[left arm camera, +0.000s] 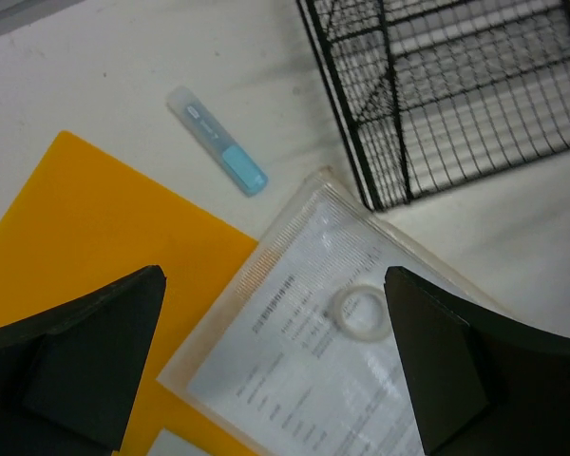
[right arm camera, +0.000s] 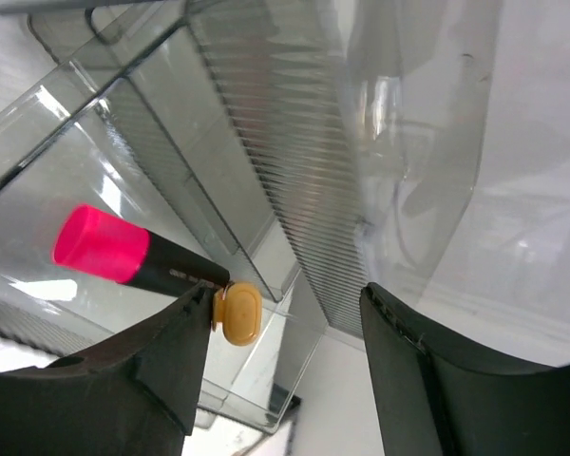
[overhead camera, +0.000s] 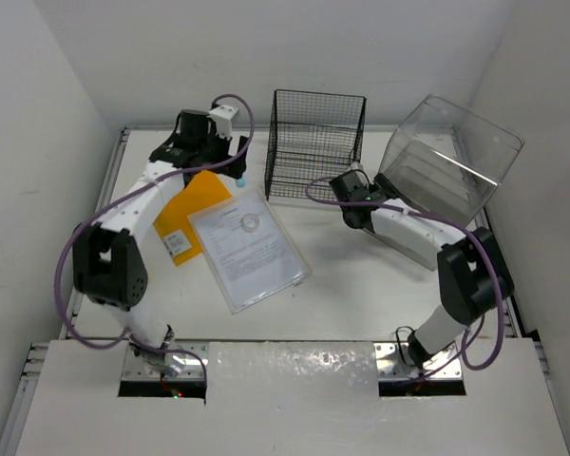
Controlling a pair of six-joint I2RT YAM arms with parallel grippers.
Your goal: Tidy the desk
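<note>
On the white desk (overhead camera: 361, 285) lie a yellow envelope (overhead camera: 195, 214) and, over its corner, a clear document sleeve (overhead camera: 252, 252) with a pale tape ring (overhead camera: 251, 224) on top. My left gripper (left arm camera: 274, 285) hangs open above the sleeve (left arm camera: 361, 380) and envelope (left arm camera: 85, 247), holding nothing. A blue-ended glue stick (left arm camera: 218, 142) lies just beyond it. My right gripper (right arm camera: 285, 294) is open at the clear drawer box (overhead camera: 446, 171). A pink-capped black highlighter (right arm camera: 123, 252) lies in the pulled-out drawer, its black end by my right gripper's fingertip, next to a small amber oval piece (right arm camera: 237, 313).
A black wire-mesh rack (overhead camera: 313, 142) stands at the back centre, close to the sleeve's far corner (left arm camera: 456, 85). The clear drawer box is tilted at the back right, near the wall. Silver rails edge the desk on both sides.
</note>
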